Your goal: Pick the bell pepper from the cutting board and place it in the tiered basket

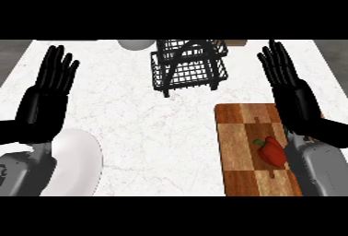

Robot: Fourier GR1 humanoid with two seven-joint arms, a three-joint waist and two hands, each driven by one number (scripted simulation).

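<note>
The left hand (42, 103) rested spread at the left, its forearm hiding part of a white plate (78, 161). Far back stood the tiered basket (189, 64), top cut off. The bell pepper (272, 151) lay on the cutting board (241, 138), whose right edge the spread right hand (293, 94) and its forearm covered.

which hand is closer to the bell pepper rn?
Right. The right hand is just above and right of the bell pepper; the left hand is across the counter.

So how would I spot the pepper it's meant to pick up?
Find the brown checkered wooden cutting board at the right of the white marble counter. The small red bell pepper with a green stem lies on it, near the right forearm. It is the only red thing there.
</note>
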